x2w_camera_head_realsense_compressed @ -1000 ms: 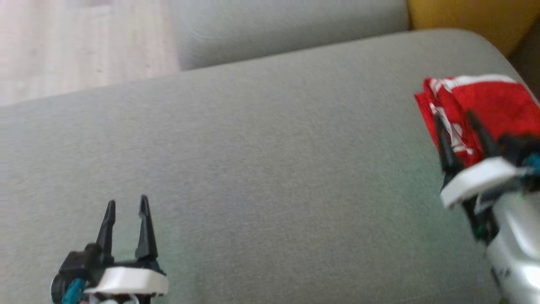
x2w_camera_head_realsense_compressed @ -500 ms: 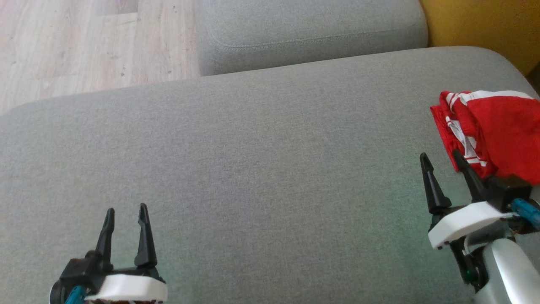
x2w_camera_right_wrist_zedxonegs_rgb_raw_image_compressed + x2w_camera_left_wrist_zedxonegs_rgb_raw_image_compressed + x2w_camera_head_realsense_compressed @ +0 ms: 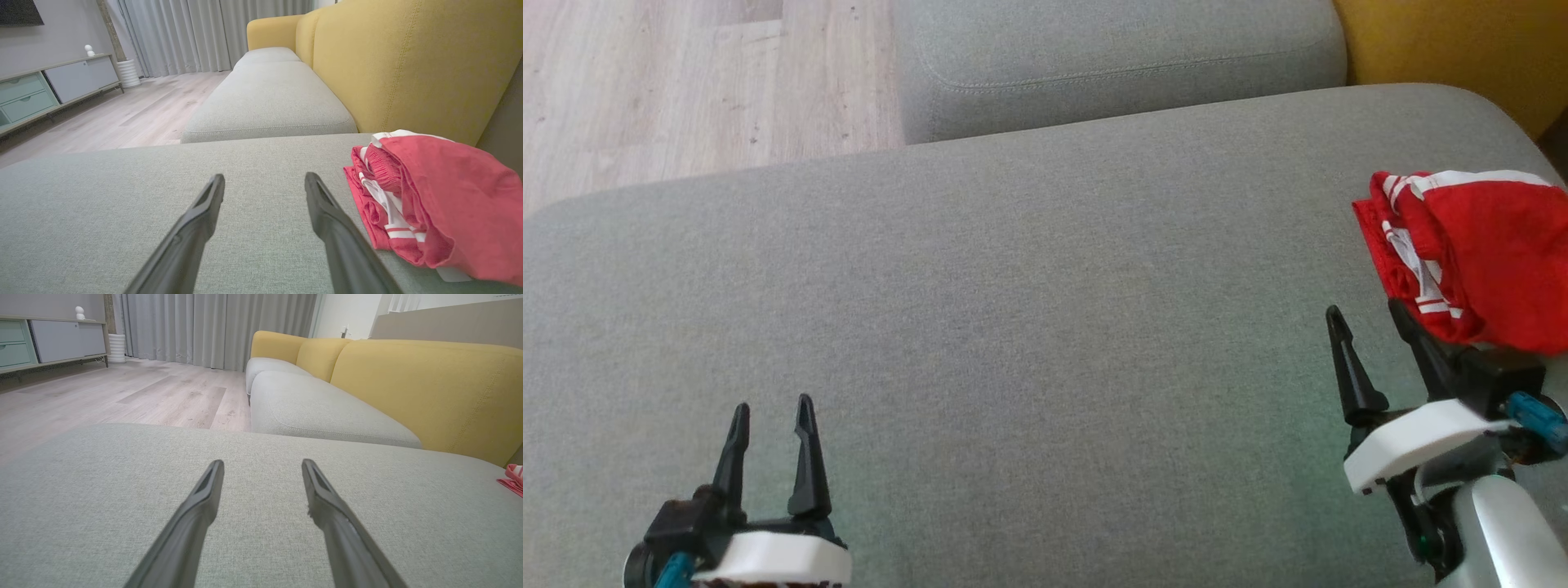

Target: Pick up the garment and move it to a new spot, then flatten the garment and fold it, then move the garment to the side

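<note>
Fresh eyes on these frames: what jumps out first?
The red garment with white stripes stands out, lying in a rumpled fold at the right end of the grey cushion, next to the yellow backrest. The right gripper sits just beside it, open and empty. The left gripper is open too, over bare cushion at the lower left of the head view.
</note>
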Available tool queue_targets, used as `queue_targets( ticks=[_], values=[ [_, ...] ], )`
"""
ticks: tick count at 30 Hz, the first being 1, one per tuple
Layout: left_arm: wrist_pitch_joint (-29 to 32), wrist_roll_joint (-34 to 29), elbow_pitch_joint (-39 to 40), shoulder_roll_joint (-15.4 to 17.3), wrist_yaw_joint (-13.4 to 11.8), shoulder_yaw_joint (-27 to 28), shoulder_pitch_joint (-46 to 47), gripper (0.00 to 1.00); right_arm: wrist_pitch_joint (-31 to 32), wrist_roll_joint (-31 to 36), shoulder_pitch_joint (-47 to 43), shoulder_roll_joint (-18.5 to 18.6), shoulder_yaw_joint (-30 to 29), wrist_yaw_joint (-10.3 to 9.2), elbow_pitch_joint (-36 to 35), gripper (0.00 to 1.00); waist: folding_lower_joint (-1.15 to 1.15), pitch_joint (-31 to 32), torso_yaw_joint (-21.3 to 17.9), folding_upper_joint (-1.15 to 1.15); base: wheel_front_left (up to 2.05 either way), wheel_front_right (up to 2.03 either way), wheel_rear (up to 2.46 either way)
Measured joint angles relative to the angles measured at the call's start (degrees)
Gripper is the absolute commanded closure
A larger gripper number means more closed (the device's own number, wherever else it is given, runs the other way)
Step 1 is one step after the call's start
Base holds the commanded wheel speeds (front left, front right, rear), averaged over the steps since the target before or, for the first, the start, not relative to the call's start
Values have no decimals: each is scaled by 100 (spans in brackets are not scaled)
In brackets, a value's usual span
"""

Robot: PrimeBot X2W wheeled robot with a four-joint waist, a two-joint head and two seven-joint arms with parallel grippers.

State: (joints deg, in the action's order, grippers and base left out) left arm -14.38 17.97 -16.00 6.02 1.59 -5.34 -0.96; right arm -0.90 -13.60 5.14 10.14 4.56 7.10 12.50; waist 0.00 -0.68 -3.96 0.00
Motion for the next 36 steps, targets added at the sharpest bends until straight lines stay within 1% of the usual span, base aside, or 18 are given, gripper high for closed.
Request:
queue_targets(
  ticks=[15,16,23,36],
  values=[
    [0,-38,-18,-4,1,23,4,0,75,-1,-68,-33,3,0,-60,0,0,-4,13,0,0,0,0],
    [2,-37,-34,-7,-2,18,2,100,74,-1,-92,-37,10,0,-42,100,0,-2,15,0,0,0,0],
    [45,-5,-592,-100,-2,-18,-307,100,91,-25,-545,-93,87,-5,578,100,0,0,19,0,0,0,0],
    [256,762,-570,-118,44,23,-292,100,144,-832,-572,-183,1,-5,580,100,0,5,60,0,0,0,0]
  ],
)
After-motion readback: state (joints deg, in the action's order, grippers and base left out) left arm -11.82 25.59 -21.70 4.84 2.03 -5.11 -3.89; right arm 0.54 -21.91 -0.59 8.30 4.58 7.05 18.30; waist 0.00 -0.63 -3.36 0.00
